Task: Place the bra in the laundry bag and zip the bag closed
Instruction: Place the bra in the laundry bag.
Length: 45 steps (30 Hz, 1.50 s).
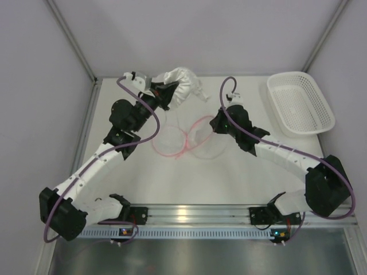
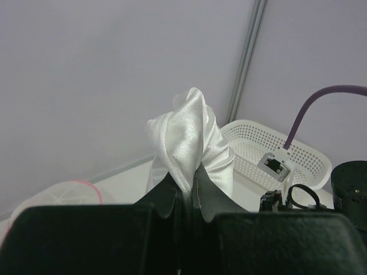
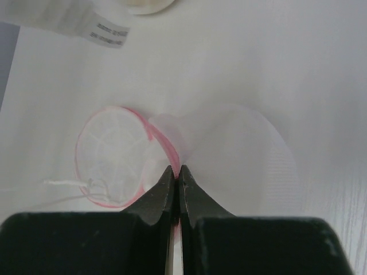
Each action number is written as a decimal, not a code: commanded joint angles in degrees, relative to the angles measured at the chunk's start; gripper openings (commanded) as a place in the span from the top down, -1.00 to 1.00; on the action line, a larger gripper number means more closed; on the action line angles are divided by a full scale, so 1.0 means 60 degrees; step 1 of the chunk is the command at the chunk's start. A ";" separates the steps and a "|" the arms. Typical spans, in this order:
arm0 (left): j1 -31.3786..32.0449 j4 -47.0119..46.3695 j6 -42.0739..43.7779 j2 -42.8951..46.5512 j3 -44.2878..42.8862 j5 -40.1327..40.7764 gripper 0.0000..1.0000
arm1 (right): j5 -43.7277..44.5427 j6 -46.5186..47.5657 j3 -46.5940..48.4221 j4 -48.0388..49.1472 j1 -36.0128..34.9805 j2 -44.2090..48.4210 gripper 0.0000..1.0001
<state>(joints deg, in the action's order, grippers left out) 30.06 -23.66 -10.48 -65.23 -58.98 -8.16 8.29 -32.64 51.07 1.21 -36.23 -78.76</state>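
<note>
The bra (image 1: 184, 85) is a bunch of shiny white satin held up off the table at the back. My left gripper (image 1: 171, 91) is shut on its lower folds; in the left wrist view the fabric (image 2: 189, 134) rises in a peak out of the pinched left gripper (image 2: 190, 184). The laundry bag (image 1: 189, 137) is sheer white mesh with a pink rim and lies open in the middle of the table. My right gripper (image 1: 214, 122) is shut on that pink rim (image 3: 163, 143), fingertips together at the right gripper's (image 3: 176, 169) tip, with mesh (image 3: 112, 157) spread to its left.
A white perforated plastic basket (image 1: 299, 102) stands at the back right, and it shows in the left wrist view as the basket (image 2: 269, 150) beyond the bra. A white printed label (image 3: 74, 24) lies at the top left of the right wrist view. Grey walls close the back and sides.
</note>
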 commanded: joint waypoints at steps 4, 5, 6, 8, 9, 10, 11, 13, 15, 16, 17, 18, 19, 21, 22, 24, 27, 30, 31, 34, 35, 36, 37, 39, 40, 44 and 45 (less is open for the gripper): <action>-0.0001 -0.3583 -0.0054 -0.0450 0.1375 -0.0851 1.00 | -0.0078 -0.0404 0.0073 0.0632 -0.0100 0.0441 1.00; -0.0001 -0.4064 -0.0070 -0.0625 0.1494 -0.0808 1.00 | -0.0108 -0.0419 0.0015 0.0662 -0.0100 0.0441 1.00; 0.0014 -0.4229 -0.0099 -0.0700 0.1582 -0.0793 1.00 | -0.0108 -0.0491 -0.0001 0.0648 -0.0100 0.0441 1.00; -0.0001 -0.4667 -0.0026 -0.0832 0.1861 -0.1040 1.00 | -0.0108 -0.0521 -0.0030 0.0604 -0.0085 0.0485 1.00; 0.0014 -0.4699 0.0018 -0.0832 0.1934 -0.1129 1.00 | -0.0021 -0.0536 -0.0016 0.0487 -0.0100 0.0500 1.00; 0.0014 -0.4699 0.0105 -0.0774 0.2065 -0.1231 1.00 | 0.0067 -0.0507 -0.0001 0.0399 -0.0100 0.0514 1.00; 0.0014 -0.4337 0.0135 -0.0541 0.2124 -0.1406 1.00 | 0.0169 -0.0463 0.0086 0.0282 -0.0100 0.0500 1.00; 0.0014 -0.3473 0.0296 -0.0146 0.2067 -0.1656 1.00 | 0.0433 -0.0288 0.0145 0.0033 -0.0100 0.0456 1.00; 0.0014 -0.2213 0.0370 0.0411 0.1965 -0.1920 1.00 | 0.0595 -0.0141 0.0263 -0.0099 -0.0100 0.0398 1.00; 0.0014 -0.1846 0.0370 0.0573 0.1848 -0.2008 1.00 | 0.0610 -0.0068 0.0277 -0.0143 -0.0100 0.0296 1.00; 0.0014 -0.1466 0.0341 0.0748 0.1818 -0.2110 1.00 | 0.0639 -0.0024 0.0365 -0.0173 -0.0100 0.0251 1.00; 0.0014 -0.0795 0.0340 0.1040 0.1759 -0.2532 1.00 | 0.0625 0.0020 0.0380 -0.0173 -0.0100 0.0222 1.00; 0.0014 -0.0353 0.0413 0.1159 0.1657 -0.2753 1.00 | 0.0653 0.0064 0.0409 -0.0173 -0.0100 0.0135 1.00; 0.0014 0.0351 0.0603 0.1320 0.1583 -0.3091 1.00 | 0.0683 0.0065 0.0468 -0.0173 -0.0114 0.0075 1.00; -0.0001 0.0993 0.0662 0.1437 0.1612 -0.3325 1.00 | 0.0668 0.0079 0.0497 -0.0173 -0.0100 0.0032 1.00; 0.0014 0.1291 0.0808 0.1439 0.1801 -0.3502 1.00 | 0.0596 0.0138 0.0556 -0.0158 -0.0100 0.0002 1.00; -0.0001 0.1599 0.0766 0.1088 0.1963 -0.3620 1.00 | 0.0478 0.0225 0.0673 -0.0173 -0.0100 -0.0042 1.00; -0.0001 0.1600 0.0853 0.0605 0.2139 -0.3328 1.00 | 0.0434 0.0255 0.0673 -0.0173 -0.0100 0.0002 1.00; -0.0001 0.1600 0.0926 0.0400 0.2140 -0.3298 1.00 | 0.0390 0.0241 0.0673 -0.0173 -0.0100 0.0060 1.00; 0.0014 0.1614 0.0971 -0.0493 0.1951 -0.3545 1.00 | 0.0083 0.0255 0.0600 -0.0158 -0.0100 0.0206 1.00; 0.0014 0.1600 0.0985 -0.0713 0.1877 -0.3634 1.00 | -0.0193 0.0284 0.0556 -0.0086 -0.0114 0.0265 1.00; 0.0014 0.1527 0.1029 -0.1150 0.1760 -0.3649 1.00 | -0.0268 0.0299 0.0512 -0.0012 -0.0114 0.0324 1.00; 0.0014 0.1541 0.1058 -0.1343 0.1686 -0.3707 1.00 | -0.0327 0.0313 0.0483 0.0046 -0.0143 0.0440 1.00; 0.0028 0.1526 0.1102 -0.1854 0.1453 -0.4231 1.00 | -0.0357 0.0328 0.0381 0.0076 -0.0173 0.0572 1.00; 0.0028 0.1541 0.1102 -0.2031 0.1408 -0.4409 1.00 | -0.0372 0.0328 0.0322 0.0076 -0.0187 0.0718 1.00; 0.0320 0.1541 0.1292 -0.2925 0.1261 -0.4821 1.00 | -0.0576 0.0226 0.0219 0.0251 -0.0202 0.0939 1.00; 0.0379 0.1541 0.1351 -0.3159 0.1145 -0.4966 1.00 | -0.0620 0.0226 0.0205 0.0266 -0.0246 0.0968 1.00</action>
<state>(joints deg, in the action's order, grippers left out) 30.89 -12.29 -4.27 -82.11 -48.82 -33.26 6.11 -31.53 52.16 -0.73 -36.58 -75.48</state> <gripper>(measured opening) 0.069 0.011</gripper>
